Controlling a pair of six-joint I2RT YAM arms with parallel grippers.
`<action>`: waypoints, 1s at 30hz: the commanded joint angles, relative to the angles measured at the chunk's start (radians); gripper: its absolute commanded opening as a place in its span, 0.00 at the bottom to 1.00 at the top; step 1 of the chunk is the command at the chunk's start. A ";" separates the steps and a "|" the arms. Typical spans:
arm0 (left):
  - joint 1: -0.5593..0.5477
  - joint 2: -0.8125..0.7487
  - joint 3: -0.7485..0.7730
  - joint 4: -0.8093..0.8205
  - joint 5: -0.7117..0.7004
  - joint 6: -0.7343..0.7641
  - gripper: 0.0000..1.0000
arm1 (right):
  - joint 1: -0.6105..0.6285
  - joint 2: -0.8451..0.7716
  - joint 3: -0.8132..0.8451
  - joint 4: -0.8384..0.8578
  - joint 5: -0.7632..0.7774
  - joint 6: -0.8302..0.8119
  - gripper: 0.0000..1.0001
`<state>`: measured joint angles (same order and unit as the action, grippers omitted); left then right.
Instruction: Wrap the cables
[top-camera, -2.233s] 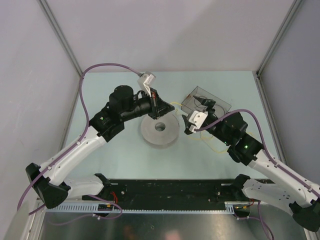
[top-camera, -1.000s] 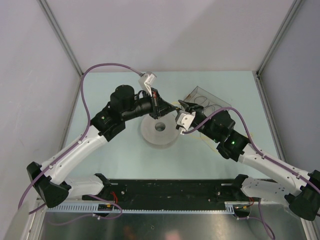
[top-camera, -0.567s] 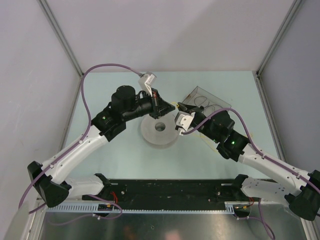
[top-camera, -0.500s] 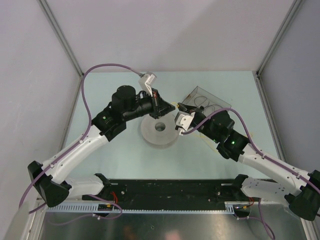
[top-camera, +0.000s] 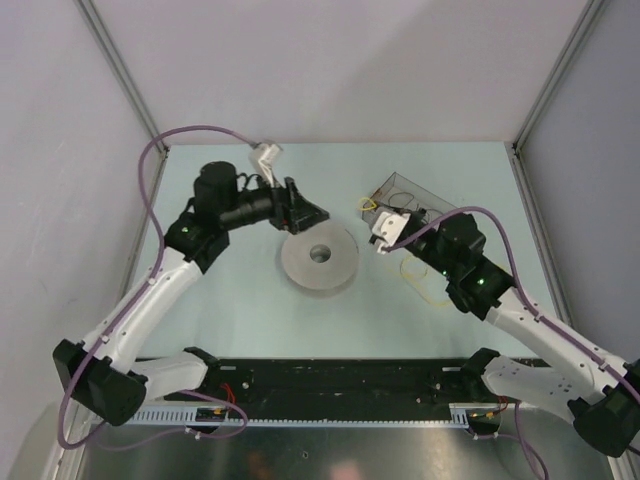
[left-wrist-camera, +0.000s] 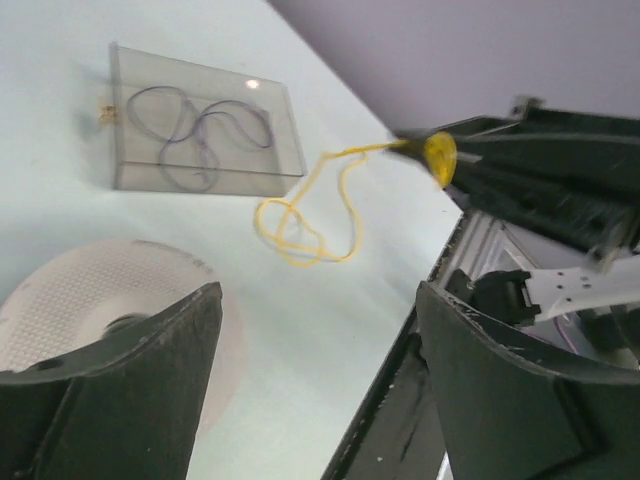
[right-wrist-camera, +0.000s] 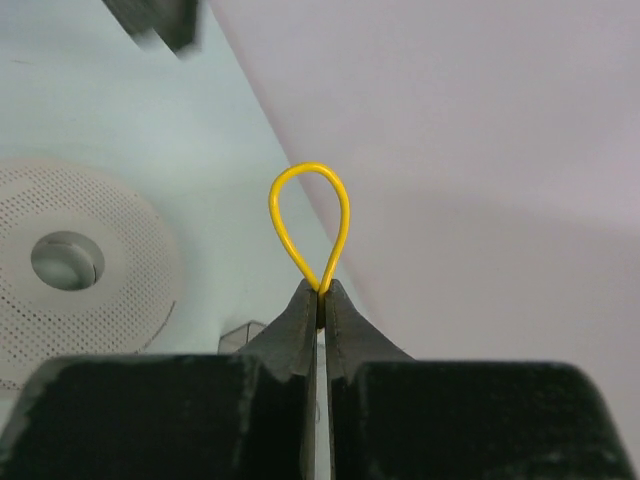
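Yellow cable (right-wrist-camera: 308, 166) loops teardrop-shaped from right fingers (right-wrist-camera: 290, 345).

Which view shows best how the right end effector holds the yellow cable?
The right wrist view: the right end effector pinches the yellow cable, a loop standing past its tips. The left wrist view shows trailing loops; the top view, only thin traces.

The thin yellow cable (right-wrist-camera: 310, 166) disappears between the pinched jaws of the right gripper (right-wrist-camera: 321, 295); the left wrist view seemingly blurs that grip yellow.
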<state>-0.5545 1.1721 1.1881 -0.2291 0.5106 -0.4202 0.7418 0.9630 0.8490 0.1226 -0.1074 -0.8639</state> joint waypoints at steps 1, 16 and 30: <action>0.218 -0.024 -0.077 -0.071 0.300 0.115 0.85 | -0.099 -0.034 0.035 -0.076 -0.060 0.146 0.00; 0.503 0.407 -0.191 -0.208 0.445 0.450 0.77 | -0.429 -0.014 0.035 -0.290 -0.234 0.278 0.00; 0.464 0.741 -0.073 -0.132 0.685 0.400 0.56 | -0.447 0.072 0.037 -0.289 -0.283 0.285 0.00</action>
<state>-0.0719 1.8832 1.0657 -0.4232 1.0588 -0.0174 0.2970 1.0126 0.8490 -0.1925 -0.3660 -0.5900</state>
